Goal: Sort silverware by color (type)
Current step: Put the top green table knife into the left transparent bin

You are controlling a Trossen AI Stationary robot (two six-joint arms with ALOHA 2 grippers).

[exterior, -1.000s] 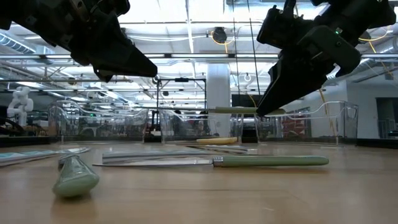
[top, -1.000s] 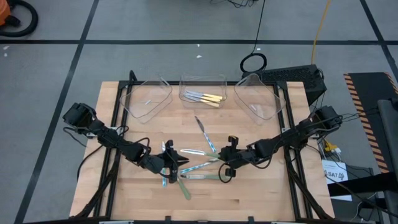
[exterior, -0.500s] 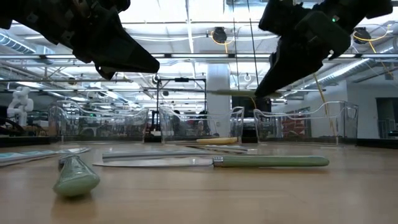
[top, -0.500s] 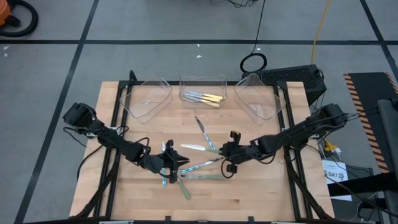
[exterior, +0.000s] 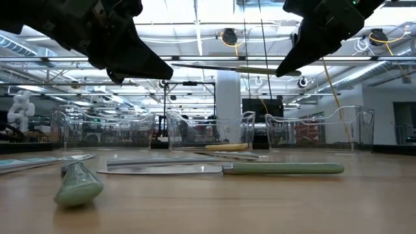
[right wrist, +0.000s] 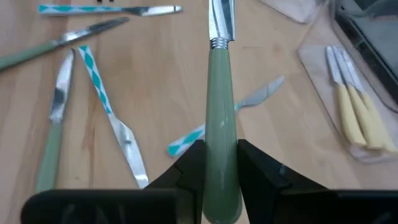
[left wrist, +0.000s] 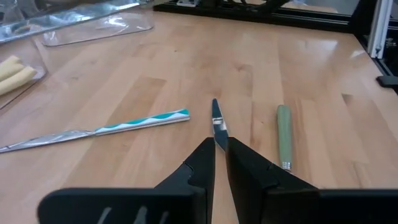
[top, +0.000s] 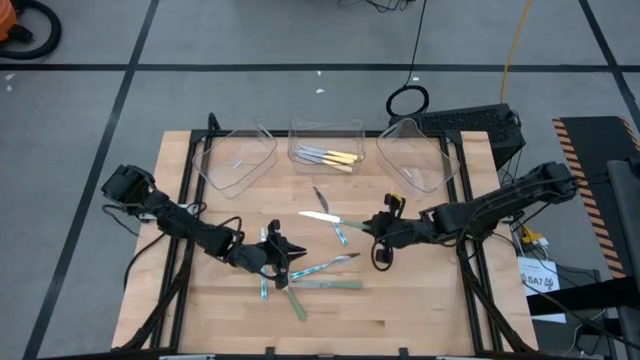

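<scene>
One green-handled knife (right wrist: 221,134) clamped level in raised right gripper (top: 378,228), left gripper (top: 277,252) also raised, seemingly closed

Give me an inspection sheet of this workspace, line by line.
Surface: light wooden table.
Job's things: green-handled knife lifted off the table; yellow-handled utensils in the middle clear plastic tray; green and teal-striped pieces loose on the wood.
Clutter: nothing seen.
Grippers: right gripper shut on the knife's handle; left gripper held well above the pile, fingers nearly together, holding nothing.
Cables: yellow cable on the floor.
Surroundings: grey floor with black tape lines.
</scene>
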